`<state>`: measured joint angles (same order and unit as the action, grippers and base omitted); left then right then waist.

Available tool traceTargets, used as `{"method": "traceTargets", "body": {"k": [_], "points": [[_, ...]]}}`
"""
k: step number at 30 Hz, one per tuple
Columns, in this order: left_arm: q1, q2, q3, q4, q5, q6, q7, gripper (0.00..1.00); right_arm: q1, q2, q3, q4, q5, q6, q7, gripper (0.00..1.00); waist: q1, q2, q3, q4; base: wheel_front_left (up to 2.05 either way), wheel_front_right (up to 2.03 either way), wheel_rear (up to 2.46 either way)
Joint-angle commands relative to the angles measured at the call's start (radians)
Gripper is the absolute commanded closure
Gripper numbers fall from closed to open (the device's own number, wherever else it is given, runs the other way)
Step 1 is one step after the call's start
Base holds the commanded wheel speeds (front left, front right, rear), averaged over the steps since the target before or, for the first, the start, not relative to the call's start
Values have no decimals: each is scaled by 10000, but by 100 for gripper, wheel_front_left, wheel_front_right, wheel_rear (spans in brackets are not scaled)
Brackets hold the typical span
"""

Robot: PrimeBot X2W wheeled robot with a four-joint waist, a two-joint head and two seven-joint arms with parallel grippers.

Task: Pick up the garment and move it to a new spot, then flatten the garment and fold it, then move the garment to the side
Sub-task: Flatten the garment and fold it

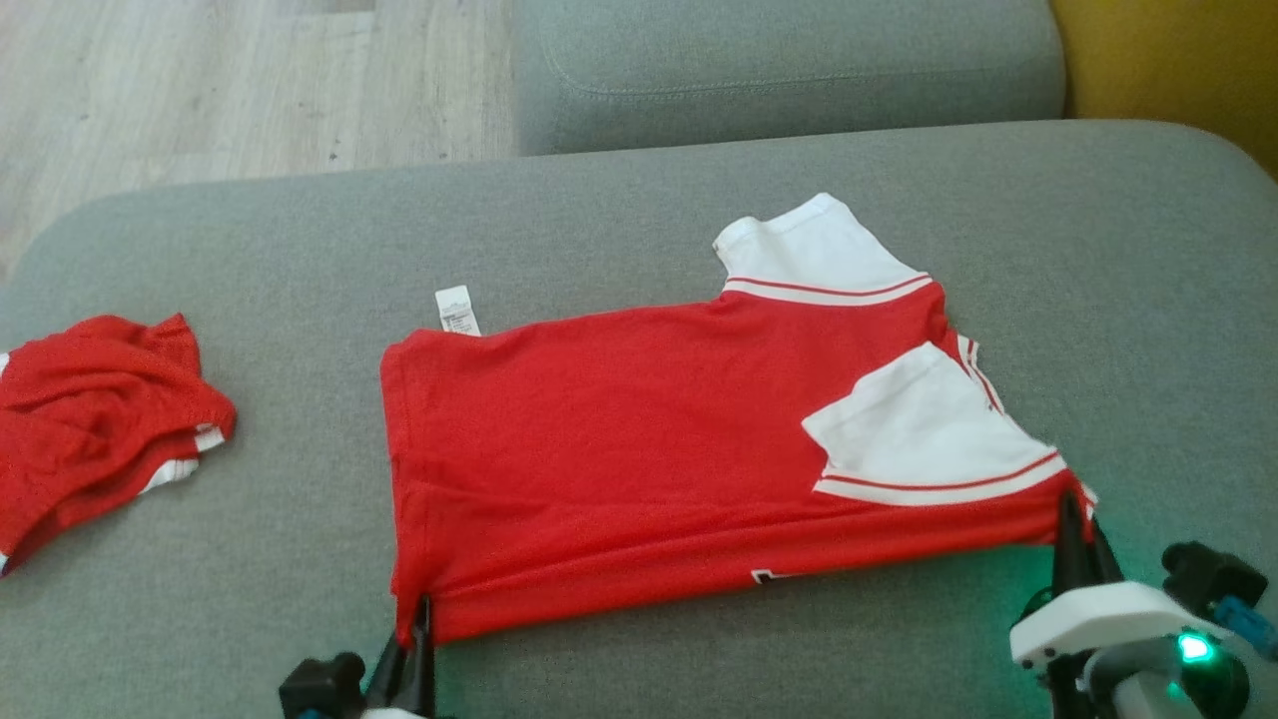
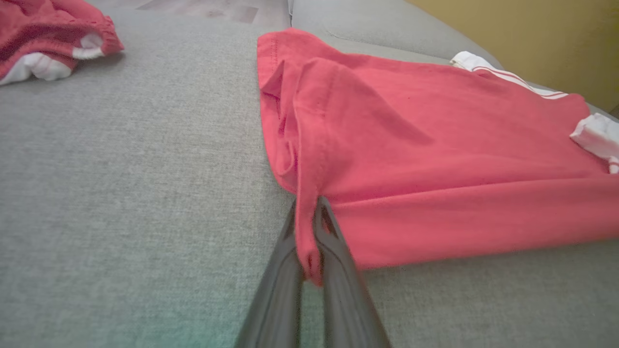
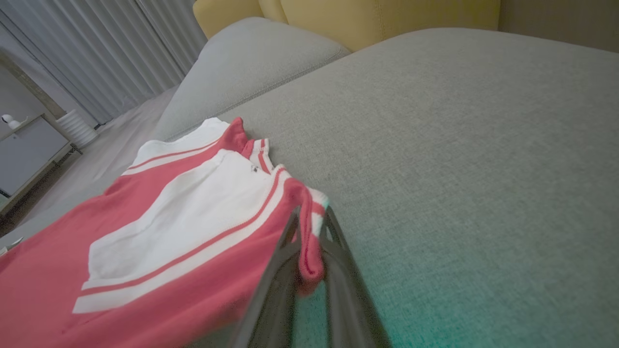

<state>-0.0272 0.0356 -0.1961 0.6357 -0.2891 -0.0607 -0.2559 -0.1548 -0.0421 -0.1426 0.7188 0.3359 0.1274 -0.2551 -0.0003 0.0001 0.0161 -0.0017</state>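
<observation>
Work surface: grey sofa seat [image 1: 250,559], woven cloth, with a grey back cushion [image 1: 789,60] behind it. Beyond, pale wood floor [image 1: 250,80] at upper left, a yellow surface [image 1: 1168,60] at upper right. At the seat's far left, well apart from the work, a second red garment [image 1: 100,419], crumpled in a heap, white trim showing. In the right wrist view's background, grey curtains [image 3: 96,48] and a low cabinet [image 3: 29,159]. Task item: red shirt [image 1: 649,429], spread across the middle of the seat, hem to the left, shoulders to the right. Lies mostly flat; near edge turned over in a long band, ripples by the hem. Sleeves white, each edged with a red-and-white stripe: far sleeve [image 1: 809,245] pointing away, near sleeve [image 1: 919,429] folded onto the red body. White care label [image 1: 457,310] sticking out at the far hem corner. Left gripper [image 1: 417,614] pinched tight on the near hem corner, red cloth bunched between the dark fingers [image 2: 338,251]. Right gripper [image 1: 1076,519] clamped on the near shoulder corner, a fold of red and white cloth caught between its fingers. Near edge drawn in a line between the two grips.
</observation>
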Motion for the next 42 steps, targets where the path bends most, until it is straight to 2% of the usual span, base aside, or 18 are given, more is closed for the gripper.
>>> {"method": "traceTargets", "body": {"k": [1,6,11,18,26,32,38,39,40,41,42], "points": [[-448,146,354,-360,-85,120,-59,0,-302,-81,225,-324,28,33,-66,0,3,-1,42,4,0,0,0],[-844,146,495,-820,-5,252,-59,0,-528,-81,427,-775,-78,33,-66,0,3,-1,388,-5,0,0,0],[-2212,396,843,-694,381,-16,-59,0,-1160,-81,649,-1349,-312,33,-66,0,3,-1,921,-41,0,0,0],[-4811,1006,954,1588,173,-414,149,0,-2076,-81,1313,-1587,-235,33,-66,0,3,-1,1757,-344,0,0,0],[-6401,1203,1043,3665,-635,-660,229,0,-2541,-81,1711,-1855,-167,33,-67,0,3,-1,2566,-772,0,0,0],[-6925,1166,649,4302,-1276,-695,203,0,-2590,-81,1529,-1984,-301,33,-67,0,3,-1,2838,-861,0,0,0],[-7103,1097,-485,4113,-2121,-697,470,0,-2912,-81,1568,-1989,-459,33,-67,0,3,-1,2922,-793,0,0,0],[-7130,1149,-784,4021,-2417,-698,474,52,-3131,-81,1662,-1931,-525,33,-67,0,3,-1,2939,-745,0,0,0],[-7130,1149,-784,4021,-2417,-698,474,52,-3131,-81,1662,-1931,-525,33,-67,0,3,-1,2939,-745,0,0,0],[-7162,1217,-894,3991,-2501,-698,407,66,-3260,-84,1719,-1886,-565,33,-67,0,3,-1,2950,-710,0,0,0],[-7191,1276,-986,3977,-2580,-698,339,100,-3410,-87,1781,-1825,-586,33,-67,0,3,-1,2958,-677,0,0,0]]}}
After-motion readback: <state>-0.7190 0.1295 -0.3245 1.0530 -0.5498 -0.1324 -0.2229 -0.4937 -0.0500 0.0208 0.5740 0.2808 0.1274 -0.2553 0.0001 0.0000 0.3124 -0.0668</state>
